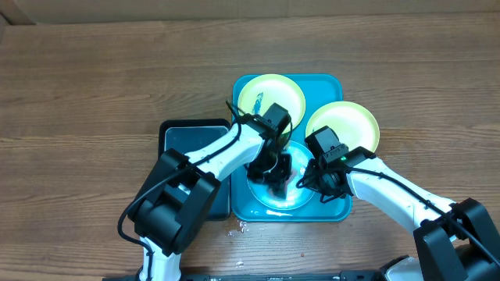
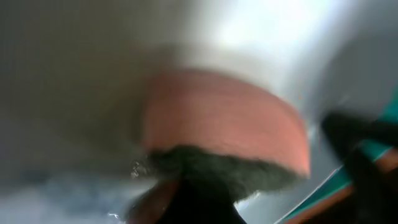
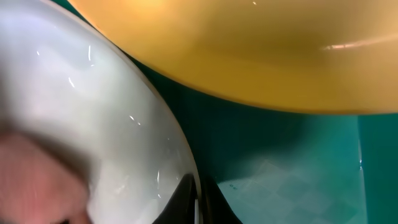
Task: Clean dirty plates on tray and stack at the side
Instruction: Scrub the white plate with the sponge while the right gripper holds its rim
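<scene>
The turquoise tray (image 1: 332, 209) lies mid-table. A pale blue-white plate (image 1: 291, 200) sits in its near half. My left gripper (image 1: 275, 172) is shut on a pink sponge with a dark scouring side (image 2: 224, 121) and presses it onto this plate; the left wrist view is blurred. My right gripper (image 1: 308, 178) is shut on the plate's right rim (image 3: 186, 155), one finger on each side (image 3: 199, 202). A yellow-green plate with a dark smear (image 1: 273, 92) lies at the tray's far end. A second yellow-green plate (image 1: 344, 123) rests over the tray's right rim and shows in the right wrist view (image 3: 249, 56).
A black rectangular basin (image 1: 187, 134) stands against the tray's left side. A few small crumbs (image 1: 238, 228) lie on the wood table in front of the tray. The tray floor (image 3: 292, 168) shows beside the held rim.
</scene>
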